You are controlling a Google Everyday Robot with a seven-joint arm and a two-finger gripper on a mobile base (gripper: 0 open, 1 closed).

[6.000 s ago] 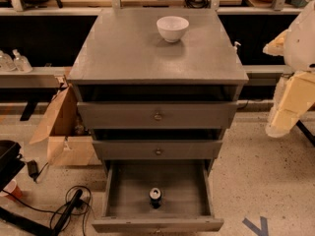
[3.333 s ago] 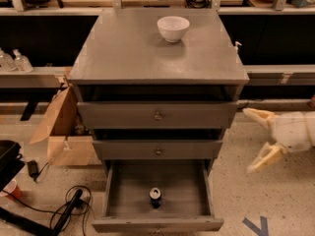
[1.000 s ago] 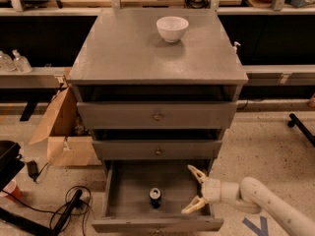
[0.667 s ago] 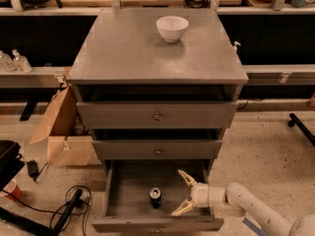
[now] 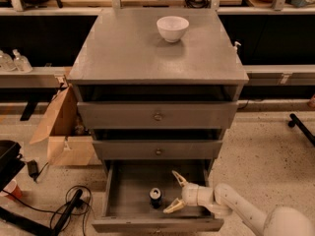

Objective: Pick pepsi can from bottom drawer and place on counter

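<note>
The pepsi can (image 5: 155, 197) stands upright on the floor of the open bottom drawer (image 5: 128, 188), near its front middle. My gripper (image 5: 173, 194) is inside the drawer, just right of the can, with its two pale fingers (image 5: 178, 178) spread wide apart and nothing between them. The arm comes in from the lower right. The counter (image 5: 128, 48) is the grey top of the cabinet, above the two upper drawers.
A white bowl (image 5: 173, 28) sits at the back of the counter. A cardboard box (image 5: 61, 132) stands left of the cabinet. Black cables (image 5: 64, 210) and a dark case lie on the floor at lower left. A wooden bench runs behind.
My arm has swung down from the right side and moved left into the bottom drawer. The gripper now sits closer to the can than a moment ago. The can has not moved.
</note>
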